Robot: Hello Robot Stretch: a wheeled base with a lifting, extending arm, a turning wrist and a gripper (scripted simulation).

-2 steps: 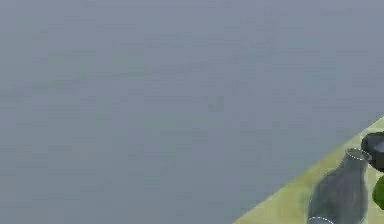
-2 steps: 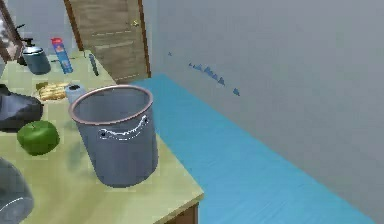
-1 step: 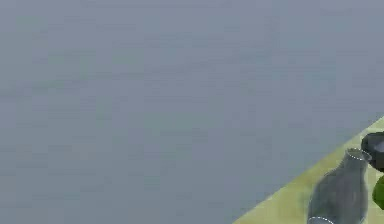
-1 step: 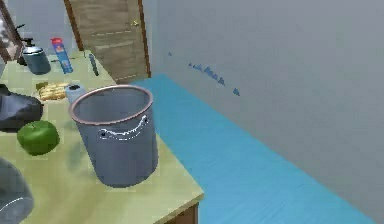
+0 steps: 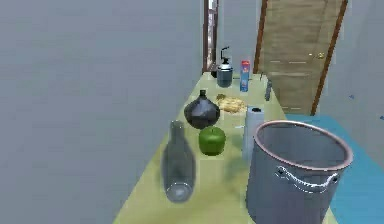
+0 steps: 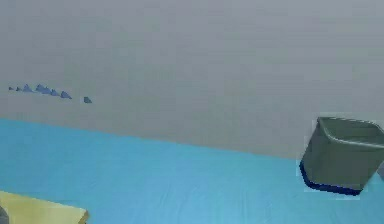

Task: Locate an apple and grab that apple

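A green apple (image 5: pixel 211 140) rests on a long yellow-green table (image 5: pixel 150 180) in the forward view, near the table's middle. A dark round vase (image 5: pixel 202 110) stands just behind it. In front of the apple stands a clear glass bottle (image 5: pixel 178 163), and a white cylinder (image 5: pixel 254 133) is to its right.
A large grey metal pot (image 5: pixel 296 175) fills the table's near right. Bottles (image 5: pixel 225 70) and a flat pale item (image 5: pixel 231 104) sit at the far end, before a wooden door (image 5: pixel 300 50). In the arm side view, a grey bin (image 6: pixel 343 153) stands on blue floor (image 6: pixel 180 180), with a table corner (image 6: pixel 40 210) at bottom left.
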